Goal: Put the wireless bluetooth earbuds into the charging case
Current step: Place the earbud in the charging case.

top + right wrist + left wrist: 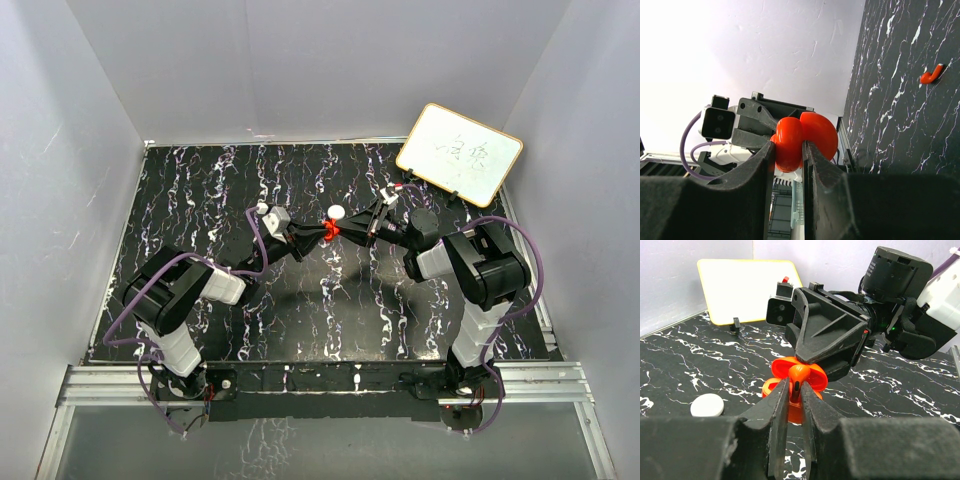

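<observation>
**Seating the red earbud into a case the other arm holds**

From where I stand, the two arms meet nose to nose over the middle of the worktop (300,320). The right pincer (789,145) is clamped on the red charging case (815,132), which sits hinged open between its fingers. The left pincer (796,387) is closed on one red earbud (799,374), pinched by its dark stem with the rounded head poking up just in front of the open case. A second red earbud (931,74) lies loose on the worktop, below the left pincer. A white disc (707,405) rests off to the left pincer's side.

I judge the step in hand to be the insertion itself. To do it well, the right arm should stay rigid, so the case acts as a fixed socket. The left arm should do all the fine work. The stem needs to point down into its well, so the wrist probably has to tip the bud over before pressing. The approach ought to be slow and straight along the well's axis. Any sideways push could twist the case in its grip.

The fingers should let go only once the bud is felt to settle. I cannot tell from here which well is free, nor whether the case touches the worktop.
</observation>
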Controlling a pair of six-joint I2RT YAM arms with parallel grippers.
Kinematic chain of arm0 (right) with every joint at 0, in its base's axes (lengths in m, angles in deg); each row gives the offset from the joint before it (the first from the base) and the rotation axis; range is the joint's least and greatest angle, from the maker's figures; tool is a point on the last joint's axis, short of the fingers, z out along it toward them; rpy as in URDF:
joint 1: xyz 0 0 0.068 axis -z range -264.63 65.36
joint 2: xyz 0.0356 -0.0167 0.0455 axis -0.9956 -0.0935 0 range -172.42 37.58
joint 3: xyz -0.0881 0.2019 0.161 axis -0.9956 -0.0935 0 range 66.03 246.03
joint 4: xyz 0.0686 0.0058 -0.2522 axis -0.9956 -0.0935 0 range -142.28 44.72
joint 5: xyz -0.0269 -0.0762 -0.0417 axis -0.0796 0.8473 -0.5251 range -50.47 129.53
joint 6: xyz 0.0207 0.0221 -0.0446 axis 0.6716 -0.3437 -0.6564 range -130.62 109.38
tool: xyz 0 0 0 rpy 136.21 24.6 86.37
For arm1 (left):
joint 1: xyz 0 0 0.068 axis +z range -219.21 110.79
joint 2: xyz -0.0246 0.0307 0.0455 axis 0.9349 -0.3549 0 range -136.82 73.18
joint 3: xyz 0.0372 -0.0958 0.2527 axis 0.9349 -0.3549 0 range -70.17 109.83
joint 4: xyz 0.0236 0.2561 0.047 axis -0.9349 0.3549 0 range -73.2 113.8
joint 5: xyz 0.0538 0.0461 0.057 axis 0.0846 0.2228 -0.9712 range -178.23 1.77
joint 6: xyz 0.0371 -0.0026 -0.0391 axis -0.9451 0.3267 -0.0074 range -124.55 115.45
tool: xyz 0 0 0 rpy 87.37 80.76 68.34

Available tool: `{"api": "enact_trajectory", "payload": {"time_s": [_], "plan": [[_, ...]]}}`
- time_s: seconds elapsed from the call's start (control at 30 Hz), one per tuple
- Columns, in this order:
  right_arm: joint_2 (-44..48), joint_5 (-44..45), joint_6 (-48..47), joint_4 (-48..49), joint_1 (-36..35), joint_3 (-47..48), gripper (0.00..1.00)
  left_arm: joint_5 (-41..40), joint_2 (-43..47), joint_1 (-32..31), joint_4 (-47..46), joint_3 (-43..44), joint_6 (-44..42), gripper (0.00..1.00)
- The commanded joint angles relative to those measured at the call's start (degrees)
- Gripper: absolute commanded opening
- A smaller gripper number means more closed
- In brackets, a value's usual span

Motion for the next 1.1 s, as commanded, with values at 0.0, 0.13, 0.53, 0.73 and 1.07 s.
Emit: {"api": "enact_trajectory", "payload": {"time_s": [0.0, 0.13, 0.53, 0.73, 1.07], "plan": [[-0.3, -0.4, 0.7, 5.7, -0.1, 0.3, 0.00, 0.0, 1.0, 0.4, -6.0, 0.2, -0.8, 0.15], [-0.5, -0.3, 0.8, 6.0, -0.1, 0.6, 0.00, 0.0, 1.6, 0.5, -5.8, 0.1, -0.9, 0.16], [-1.9, -0.2, 1.6, 7.4, -0.1, 1.1, 0.00, 0.1, 6.2, 0.4, -4.2, -1.4, -1.3, 0.17], [-2.4, -0.3, 2.0, 8.0, -0.1, 1.2, 0.00, -0.8, 9.5, 0.5, -1.7, -2.0, -2.6, 0.17], [-2.8, -0.4, 1.7, 7.7, -0.1, 1.2, 0.00, -14.8, 13.9, 0.5, 5.8, -3.3, 0.2, 0.32]]}}
